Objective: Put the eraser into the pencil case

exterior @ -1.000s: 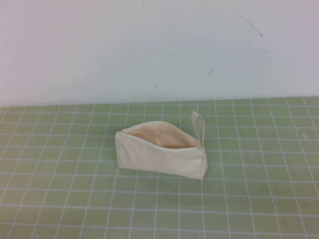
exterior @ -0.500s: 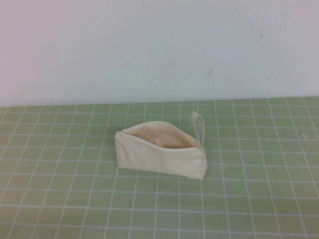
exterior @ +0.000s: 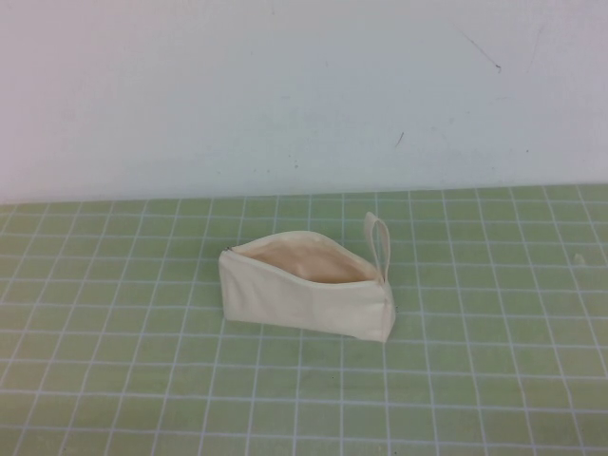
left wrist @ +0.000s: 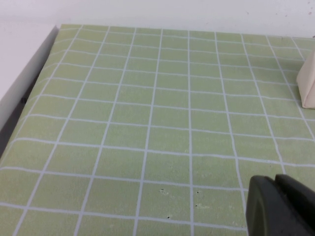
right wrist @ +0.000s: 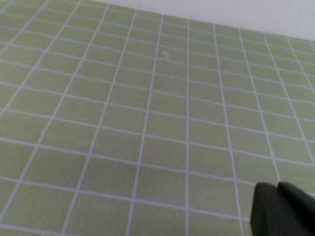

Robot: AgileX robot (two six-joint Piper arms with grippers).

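Observation:
The pencil case (exterior: pixel 306 289), a cream-white fabric pouch, stands on the green grid mat in the middle of the high view. Its zip is open and shows the tan lining, and a fabric loop (exterior: pixel 380 244) sticks up at its right end. One end of it shows in the left wrist view (left wrist: pixel 308 86). No eraser shows in any view. My left gripper (left wrist: pixel 275 183) is shut and empty, low over bare mat to the left of the pouch. My right gripper (right wrist: pixel 278 187) is shut and empty over bare mat. Neither arm shows in the high view.
A white wall runs behind the mat (exterior: pixel 114 380). The mat's left edge and a white ledge (left wrist: pixel 19 69) show in the left wrist view. A tiny pale speck (exterior: pixel 579 257) lies at the far right, also in the right wrist view (right wrist: pixel 166 55); I cannot tell what it is.

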